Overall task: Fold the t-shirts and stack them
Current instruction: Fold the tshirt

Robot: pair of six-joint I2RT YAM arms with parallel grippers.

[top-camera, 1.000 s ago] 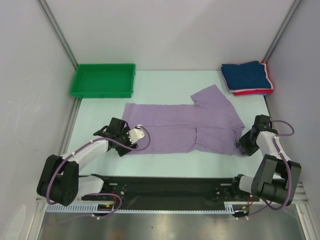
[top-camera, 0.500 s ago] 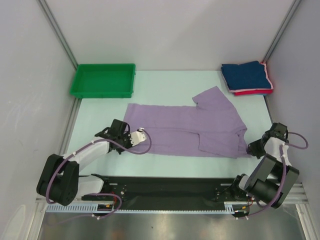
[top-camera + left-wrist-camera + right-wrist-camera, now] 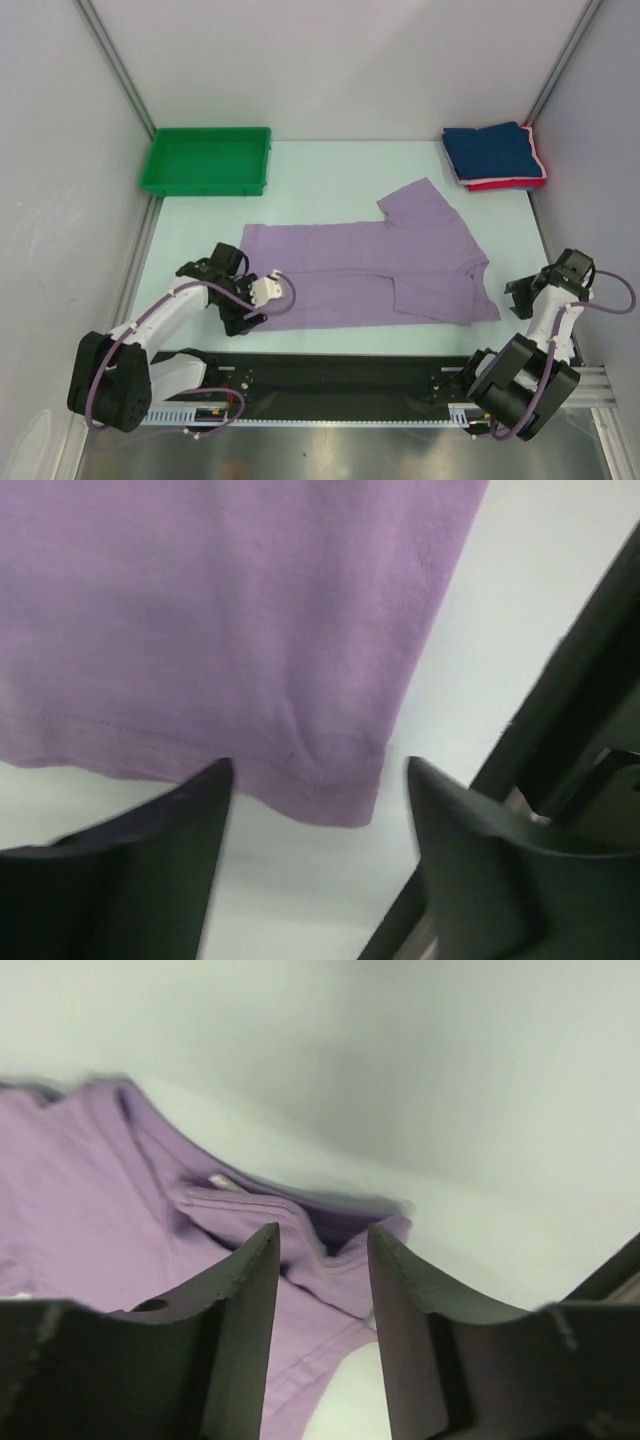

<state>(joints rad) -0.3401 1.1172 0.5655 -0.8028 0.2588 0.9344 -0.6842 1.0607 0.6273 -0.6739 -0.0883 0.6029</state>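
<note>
Green tray [image 3: 205, 189] on a pale table [image 3: 340, 160]
It sits square in the far left corner, close beside the wall.

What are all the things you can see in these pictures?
lavender t-shirt: one, pale purple, partly folded in the middle of the table
navy t-shirt: one, dark blue, folded, on top of the pile in the far right corner
pink-red t-shirt: one, folded under the navy one, only its edges showing
tray: one, green, far left corner
table: one, pale green-white
left gripper: open, at the purple shirt's near left corner
right gripper: open, just off the shirt's right edge
</note>
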